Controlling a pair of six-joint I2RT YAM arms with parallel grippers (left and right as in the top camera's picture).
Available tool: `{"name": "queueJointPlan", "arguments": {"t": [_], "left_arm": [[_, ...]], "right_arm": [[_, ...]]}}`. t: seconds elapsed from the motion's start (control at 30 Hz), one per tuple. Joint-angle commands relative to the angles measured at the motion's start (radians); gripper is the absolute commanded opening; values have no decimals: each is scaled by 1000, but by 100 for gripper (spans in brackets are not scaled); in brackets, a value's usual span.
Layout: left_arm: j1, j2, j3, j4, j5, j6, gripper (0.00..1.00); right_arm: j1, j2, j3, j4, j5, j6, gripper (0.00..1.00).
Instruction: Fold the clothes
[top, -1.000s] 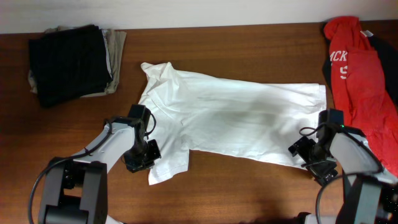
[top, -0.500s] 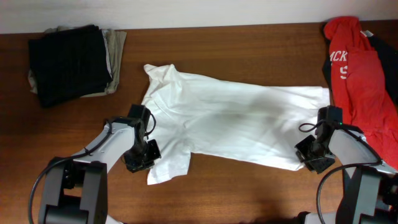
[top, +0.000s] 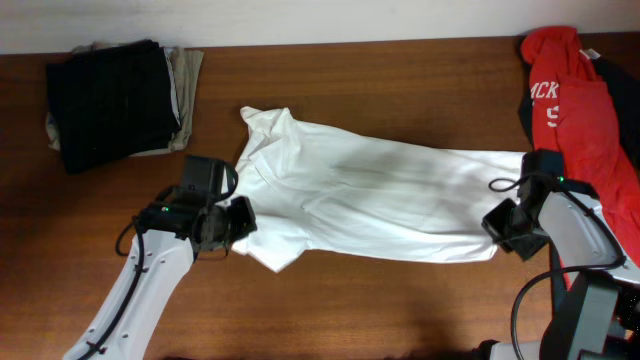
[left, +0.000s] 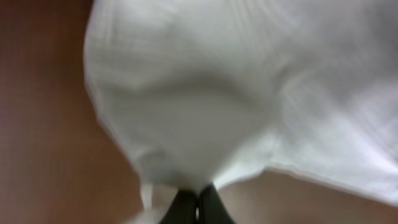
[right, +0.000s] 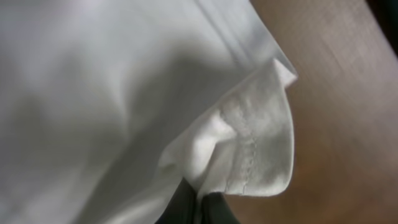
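A plain white T-shirt (top: 370, 195) lies stretched across the middle of the wooden table, collar end at the left and hem at the right. My left gripper (top: 240, 220) is shut on the shirt's near left sleeve; in the left wrist view the white cloth (left: 205, 106) rises from the closed gripper (left: 199, 208). My right gripper (top: 497, 228) is shut on the hem corner at the near right. The right wrist view shows the stitched hem (right: 255, 149) pinched in the gripper (right: 200, 202).
A black and khaki folded stack (top: 115, 100) sits at the far left. A red shirt with white lettering (top: 575, 120) lies over a dark garment at the far right edge. Bare table (top: 330, 300) runs along the front.
The right gripper closed on the hem corner and lifted it a little toward the far side. The left arm lifted the sleeve and swung up. The shirt's near edge shifted a little toward the far side.
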Motion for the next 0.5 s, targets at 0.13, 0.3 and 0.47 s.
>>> {"name": "queueJointPlan", "arguments": {"t": [0.13, 0.3, 0.47], "left_arm": [[-2, 7, 15, 339, -5, 13, 1], [-2, 26, 15, 552, -66, 13, 1], [-2, 114, 15, 700, -65, 13, 1]], "right_arm": [[-6, -19, 24, 138, -62, -29, 4], [-6, -19, 24, 255, -86, -29, 4], [-6, -19, 24, 369, -86, -30, 4]]}}
